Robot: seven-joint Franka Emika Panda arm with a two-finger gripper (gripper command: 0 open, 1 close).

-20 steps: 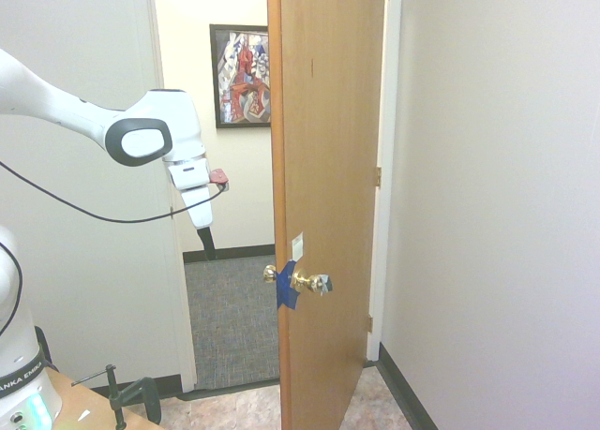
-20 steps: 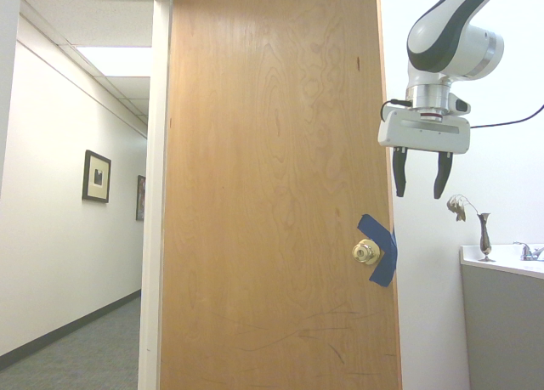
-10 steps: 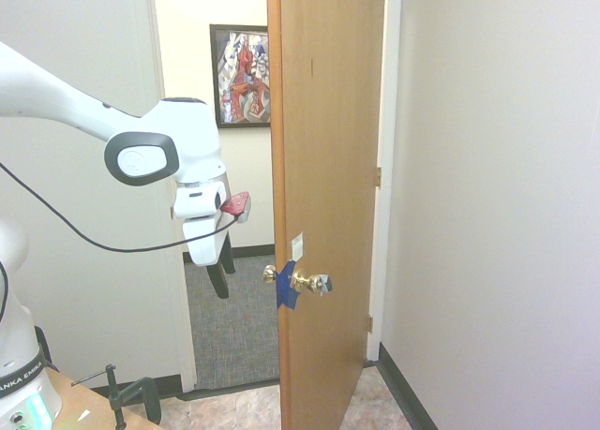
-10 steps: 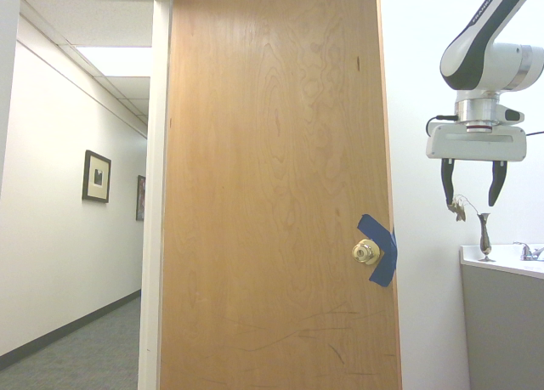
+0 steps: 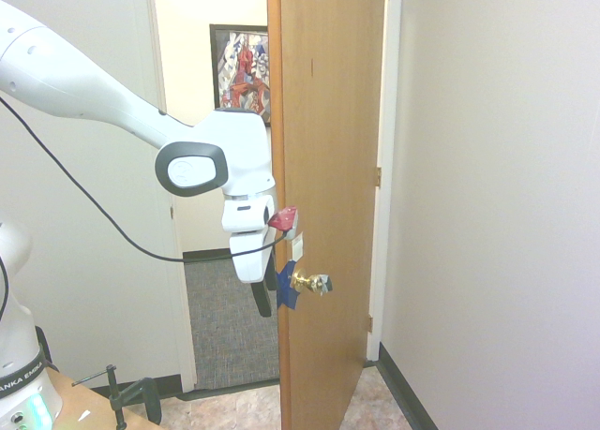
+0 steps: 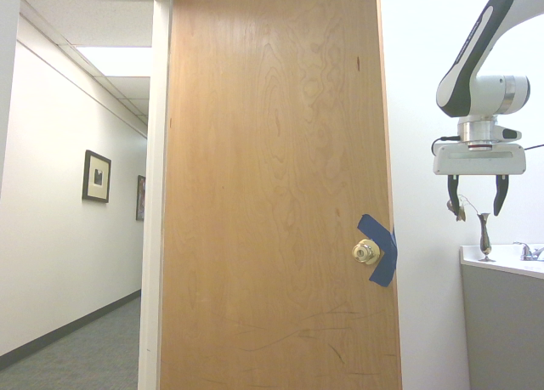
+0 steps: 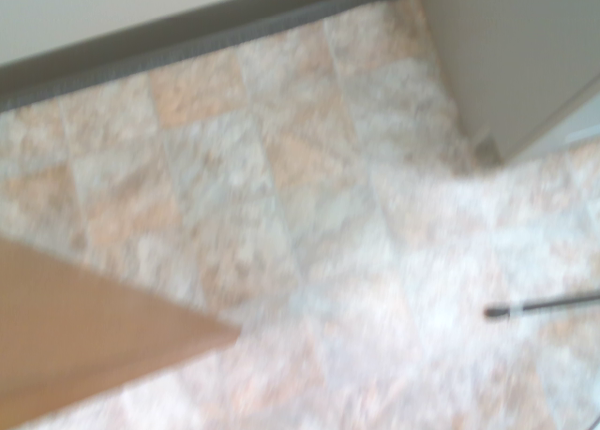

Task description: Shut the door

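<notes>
Door (image 6: 272, 186) of orange-brown wood stands open at its frame, its hinged edge along the jamb and its free edge swung out into the room; the top and bottom are cut off in both exterior views. White arm (image 5: 89, 83) reaches toward that free edge, its upper part cropped. Grey-sided counter (image 6: 506, 322) with a white top is cut by the picture's edge in the second exterior view. Framed colourful picture (image 5: 242, 69) hangs beyond the doorway, partly hidden by door and arm. Gripper (image 6: 475, 211) points down, fingers set wide; in the first exterior view it overlaps the door's free edge, and whether they touch I cannot tell. Blue tape (image 6: 384, 251) wraps that edge beside the brass knob (image 6: 365, 252). Slim metallic vase (image 6: 484, 237) stands near the counter top's left corner, holding a drooping dried flower (image 6: 460, 211), partly hidden behind one finger. Faucet (image 6: 527, 251) sits further right, cropped. White sticker (image 5: 297, 247) shows above the tape, its edge partly covered.
</notes>
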